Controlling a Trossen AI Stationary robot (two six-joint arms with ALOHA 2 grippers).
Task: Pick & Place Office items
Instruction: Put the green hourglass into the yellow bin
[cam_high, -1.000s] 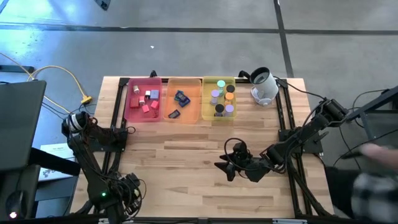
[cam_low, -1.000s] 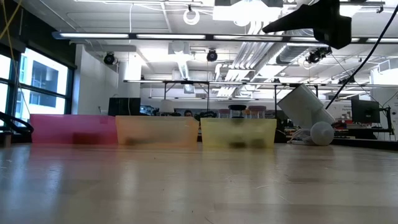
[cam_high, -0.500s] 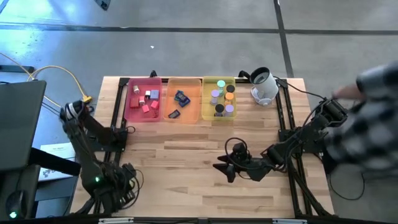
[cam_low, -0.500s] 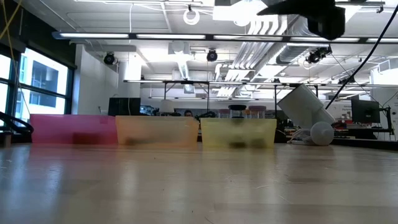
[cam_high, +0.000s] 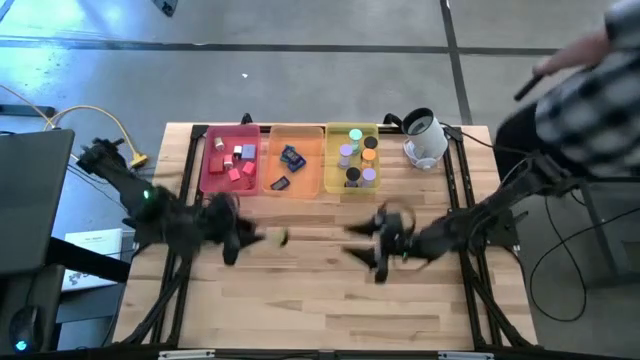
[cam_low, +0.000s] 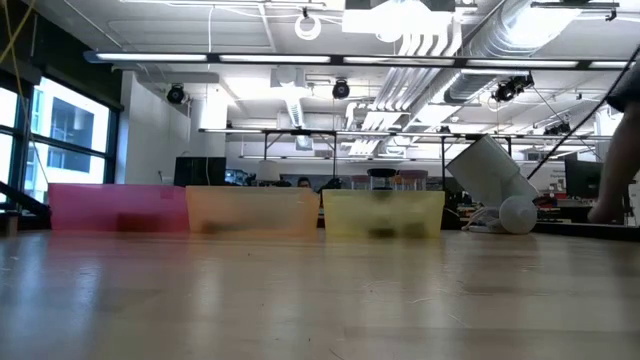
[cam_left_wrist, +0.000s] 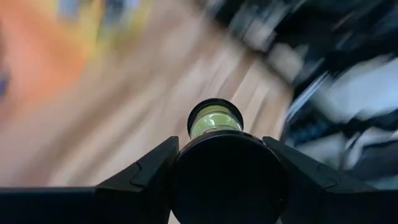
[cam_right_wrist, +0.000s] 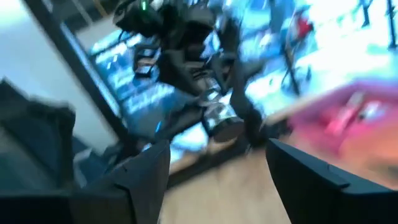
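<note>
The office items lie sorted in three trays at the table's far edge: red cubes (cam_high: 234, 163) in the pink tray (cam_high: 207, 160), dark blue rectangles (cam_high: 290, 157) in the orange tray (cam_high: 312, 160), and short cylinders (cam_high: 357, 157) in the yellow tray (cam_high: 333, 185). My left gripper (cam_high: 250, 238) hovers over the table's middle left, shut on a clear, pale green cylinder with a black end (cam_high: 280, 237). My right gripper (cam_high: 362, 248) hangs open and empty over the table's middle right. Neither gripper appears in the low view. My left gripper (cam_left_wrist: 221, 140) pinches the pale green cylinder's body (cam_left_wrist: 227, 186) between its two fingers (cam_left_wrist: 149, 171). The cylinder lies along the fingers, and its black end (cam_left_wrist: 214, 122) sticks out past the tips toward the table's right. It is lifted clear of the table.
A white rounded device with a black top (cam_high: 424, 138) lies at the far right of the table, right of the yellow tray. A person in a checked sleeve (cam_high: 585, 85) stands past the table's far right corner. Bare wood (cam_high: 320, 300) fills the table's near half.
My left arm has swung up from the table's near left corner toward the middle, and its gripper now points right with the cylinder in it. My right gripper has shifted slightly toward the far edge, and its arm has left the low view. The person has moved toward the far right.
</note>
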